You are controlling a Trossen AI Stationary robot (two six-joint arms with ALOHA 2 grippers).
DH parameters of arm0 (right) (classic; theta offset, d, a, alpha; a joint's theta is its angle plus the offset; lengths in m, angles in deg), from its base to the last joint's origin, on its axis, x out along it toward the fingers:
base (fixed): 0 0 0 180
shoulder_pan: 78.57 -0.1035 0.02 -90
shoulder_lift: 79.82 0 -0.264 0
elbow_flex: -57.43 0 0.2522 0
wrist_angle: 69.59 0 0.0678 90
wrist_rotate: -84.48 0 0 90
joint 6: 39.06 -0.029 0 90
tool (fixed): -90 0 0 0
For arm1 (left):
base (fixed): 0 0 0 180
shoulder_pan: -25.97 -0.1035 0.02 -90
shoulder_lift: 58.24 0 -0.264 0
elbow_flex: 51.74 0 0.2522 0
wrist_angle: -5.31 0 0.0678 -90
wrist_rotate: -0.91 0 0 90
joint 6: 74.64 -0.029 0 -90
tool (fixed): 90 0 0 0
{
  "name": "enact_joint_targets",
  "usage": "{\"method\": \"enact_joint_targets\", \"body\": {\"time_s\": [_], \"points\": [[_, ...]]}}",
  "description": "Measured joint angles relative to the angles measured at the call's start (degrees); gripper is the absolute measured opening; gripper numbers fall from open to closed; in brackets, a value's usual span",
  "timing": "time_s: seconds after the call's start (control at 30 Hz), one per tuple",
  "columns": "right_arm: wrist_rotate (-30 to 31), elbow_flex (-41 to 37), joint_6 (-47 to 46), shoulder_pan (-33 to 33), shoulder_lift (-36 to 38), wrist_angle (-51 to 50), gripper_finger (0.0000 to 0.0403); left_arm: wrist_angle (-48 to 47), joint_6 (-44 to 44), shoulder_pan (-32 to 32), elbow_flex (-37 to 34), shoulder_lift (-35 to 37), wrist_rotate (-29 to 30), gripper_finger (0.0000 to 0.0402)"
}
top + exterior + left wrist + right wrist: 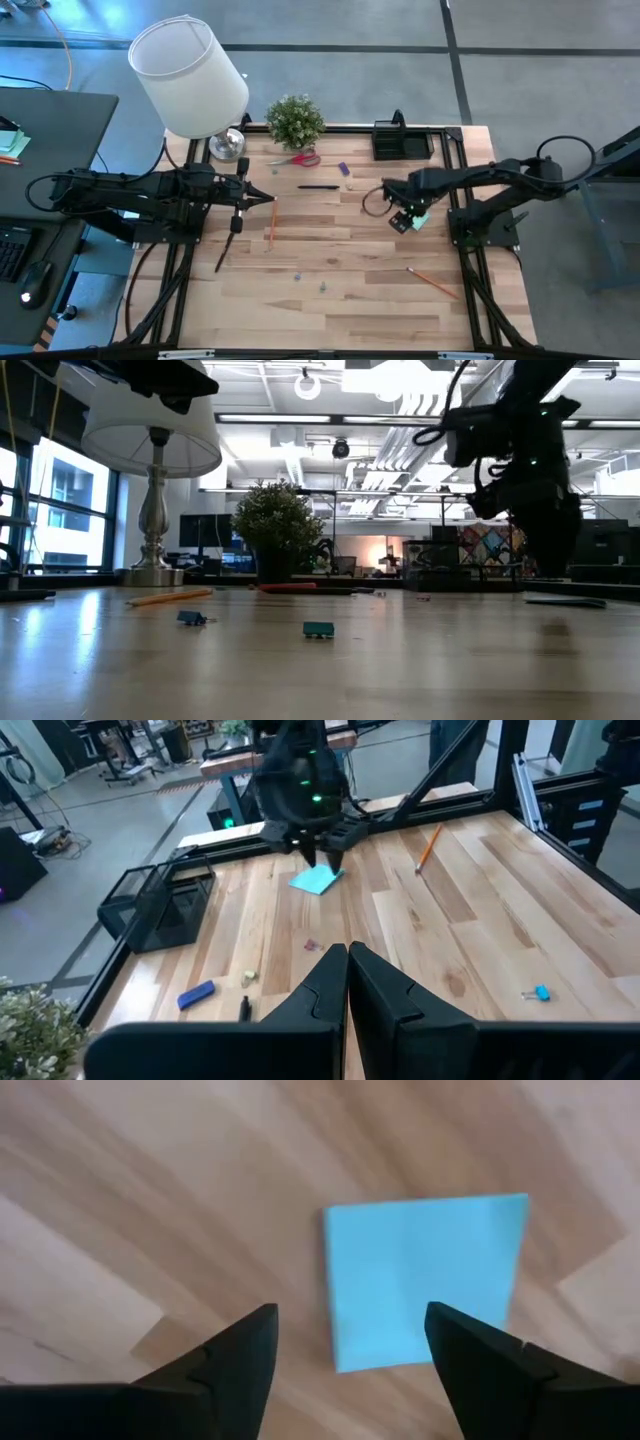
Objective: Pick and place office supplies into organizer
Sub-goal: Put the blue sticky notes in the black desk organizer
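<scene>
The right gripper (pixel 350 1342) hangs over the right half of the wooden table (pixel 350 300) with its jaws spread wide and holding nothing; the square sticky-note pad (pixel 425 1280) lies flat on the wood just beneath it, reaching in between the fingertips (pixel 250 1335). The organizer (pixel 403 142), a black mesh tray, stands at the far edge of the table, beyond the pad and apart from it. The left gripper (pixel 347 960) waits over the left-centre of the table, jaws pressed together and empty. Red-handled scissors (pixel 297 159) lie near the potted plant (pixel 295 120), a dark pen (pixel 318 186) at mid-table, one orange pencil (pixel 271 222) by the left gripper and another pencil (pixel 432 280) near the right front.
</scene>
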Motion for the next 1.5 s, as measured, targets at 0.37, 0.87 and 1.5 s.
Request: {"method": "enact_joint_targets", "body": {"time_s": [0.37, 0.87, 1.5], "points": [[9.1, 0.0, -7.8, -8.1, -0.6, -1.1, 0.0220, 3.0, 1.2, 0.0, 0.0, 0.0, -0.5, 0.0001], [7.9, 0.0, -9.6, -8.1, -0.6, -0.4, 0.0189, 2.3, 1.2, 0.0, 0.0, 0.0, -2.7, 0.0001], [7.4, 0.0, -11.8, -8.1, -0.6, -0.4, 0.0185, 2.1, 2.1, 0.0, 0.0, 0.0, -2.7, 0.0001]]}}
